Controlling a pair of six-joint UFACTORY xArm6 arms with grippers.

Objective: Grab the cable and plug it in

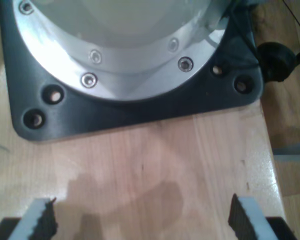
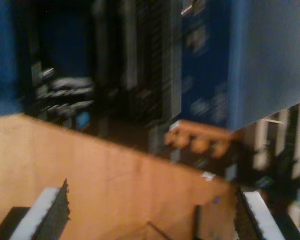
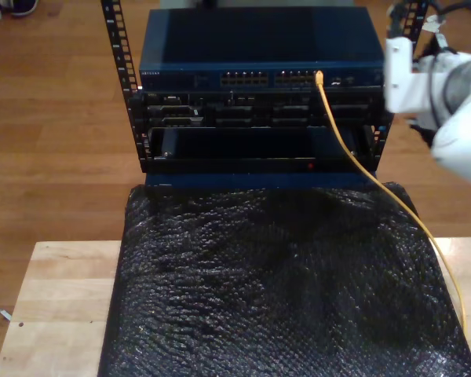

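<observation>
Thin yellow-orange network cable (image 3: 392, 200) plugged into blue rack switch (image 3: 259, 47). My first gripper (image 1: 142, 217) and my second gripper (image 2: 155, 215): fingers spread, empty.

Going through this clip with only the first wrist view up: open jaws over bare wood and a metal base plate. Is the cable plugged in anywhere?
Observer: Yes. In the exterior view, the cable has its tip seated in a port on the front of the blue switch.
Operator: Where does the rest of it run?
Observer: It trails down from the port and across the black mat, toward the exterior view's right.
Operator: Is my second gripper holding it?
Observer: No. The second wrist view is blurred, but the jaws stand open with nothing between them.
</observation>
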